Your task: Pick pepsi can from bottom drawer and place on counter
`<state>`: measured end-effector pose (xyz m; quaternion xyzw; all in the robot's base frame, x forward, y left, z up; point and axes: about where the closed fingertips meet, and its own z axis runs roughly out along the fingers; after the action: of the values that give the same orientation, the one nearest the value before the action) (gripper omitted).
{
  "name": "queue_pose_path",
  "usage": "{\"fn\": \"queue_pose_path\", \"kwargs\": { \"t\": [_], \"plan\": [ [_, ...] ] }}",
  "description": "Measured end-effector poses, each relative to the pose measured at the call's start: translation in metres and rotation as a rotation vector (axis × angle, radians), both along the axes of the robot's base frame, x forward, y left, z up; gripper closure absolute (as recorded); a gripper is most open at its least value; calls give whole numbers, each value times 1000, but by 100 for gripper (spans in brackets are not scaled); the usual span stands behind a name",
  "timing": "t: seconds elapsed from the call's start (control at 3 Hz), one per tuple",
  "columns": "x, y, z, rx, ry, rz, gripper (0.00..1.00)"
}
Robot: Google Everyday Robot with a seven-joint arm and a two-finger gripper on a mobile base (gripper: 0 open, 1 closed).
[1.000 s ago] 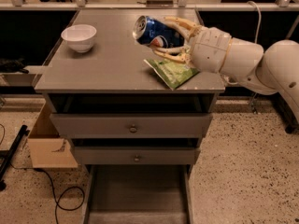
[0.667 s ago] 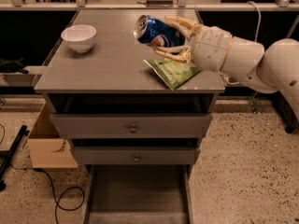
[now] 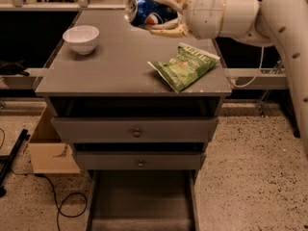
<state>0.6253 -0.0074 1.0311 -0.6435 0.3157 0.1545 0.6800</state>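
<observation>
The blue pepsi can [image 3: 144,11] lies on its side in my gripper [image 3: 162,14], silver end pointing left, held above the far part of the grey counter [image 3: 110,61]. My gripper's tan fingers [image 3: 166,31] are shut on the can from the right, and the white arm runs off to the right. The bottom drawer [image 3: 140,201] stands pulled out at the bottom of the cabinet, and its tray looks empty.
A white bowl [image 3: 81,38] sits on the counter's left side. A green chip bag [image 3: 185,65] lies on the counter's right front. Two upper drawers with brass knobs [image 3: 136,133] are slightly open. A cardboard box [image 3: 48,150] stands on the floor at left.
My gripper with the can has lifted and moved toward the back of the counter, away from the chip bag. The view of the cabinet is unchanged.
</observation>
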Motion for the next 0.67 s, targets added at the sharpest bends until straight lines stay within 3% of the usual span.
{"fn": "queue_pose_path", "kwargs": {
  "t": [0.33,0.67],
  "plan": [
    [8,31,10,-44,17,137,100],
    [6,38,21,-48,-2,189,100]
  ]
}}
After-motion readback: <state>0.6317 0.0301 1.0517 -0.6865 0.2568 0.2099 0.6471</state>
